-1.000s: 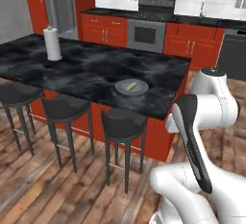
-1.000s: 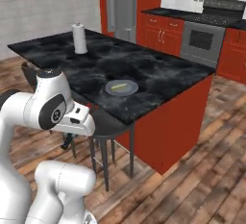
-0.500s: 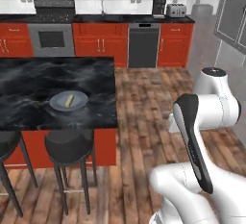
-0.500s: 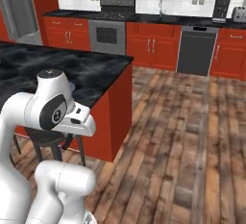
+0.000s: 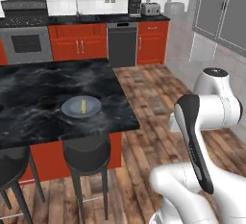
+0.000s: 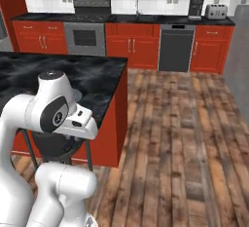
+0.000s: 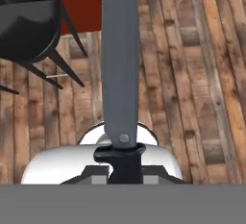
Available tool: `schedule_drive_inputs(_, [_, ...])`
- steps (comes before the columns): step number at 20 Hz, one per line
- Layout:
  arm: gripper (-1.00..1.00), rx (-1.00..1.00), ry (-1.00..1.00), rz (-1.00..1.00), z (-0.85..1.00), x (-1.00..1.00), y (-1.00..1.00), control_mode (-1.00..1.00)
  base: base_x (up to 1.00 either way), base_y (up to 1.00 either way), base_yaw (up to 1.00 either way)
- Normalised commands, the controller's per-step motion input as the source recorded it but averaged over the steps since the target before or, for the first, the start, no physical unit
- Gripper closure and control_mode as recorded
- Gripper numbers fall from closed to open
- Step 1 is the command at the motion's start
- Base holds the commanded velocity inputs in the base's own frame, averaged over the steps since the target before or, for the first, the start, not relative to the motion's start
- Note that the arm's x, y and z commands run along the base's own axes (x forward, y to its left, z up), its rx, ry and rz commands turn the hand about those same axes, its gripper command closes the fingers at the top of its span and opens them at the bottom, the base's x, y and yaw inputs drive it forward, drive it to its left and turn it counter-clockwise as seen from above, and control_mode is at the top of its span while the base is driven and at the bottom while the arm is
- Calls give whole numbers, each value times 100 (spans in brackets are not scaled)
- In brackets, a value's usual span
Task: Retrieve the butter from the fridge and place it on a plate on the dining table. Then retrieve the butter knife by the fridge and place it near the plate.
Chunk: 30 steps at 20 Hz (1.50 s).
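Note:
In the hand view my gripper (image 7: 119,164) is shut on the butter knife (image 7: 120,64). Its dark handle sits between the fingers and its long grey blade points away over the wooden floor. In the left base view the grey-blue plate (image 5: 72,108) lies near the right end of the dining table (image 5: 38,88). The small pale-yellow butter (image 5: 83,106) rests on that plate. The black marble table top (image 6: 92,77) also shows at the left of the right base view. A grey sliver at that view's left edge may be the fridge; I cannot tell.
Dark round stools (image 5: 86,153) stand under the table's near edge, and one stool (image 7: 29,31) shows from the hand. Red cabinets, a stove (image 6: 85,36) and a dishwasher (image 5: 122,44) line the back wall. Tall grey cabinets (image 5: 221,11) stand at the right. Wooden floor (image 6: 185,123) lies open right of the table.
Both base views have swung round as the base moves, so the table and plate now sit further left. The paper towel roll has left the picture. The gripper stays shut.

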Motion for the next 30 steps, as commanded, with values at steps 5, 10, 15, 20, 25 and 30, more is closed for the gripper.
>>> schedule_drive_inputs(5, [100,0,0,0,0,0,0,100,30,53,-4])
schedule_drive_inputs(10, [100,0,0,0,0,0,0,100,57,38,0])
schedule_drive_inputs(15, [100,0,0,0,0,0,0,100,74,14,0])
schedule_drive_inputs(20, [100,0,0,0,0,0,0,100,59,8,0])
schedule_drive_inputs(25, [100,0,0,0,0,0,0,100,55,19,0])
schedule_drive_inputs(30, [100,0,0,0,0,0,0,100,43,26,0])
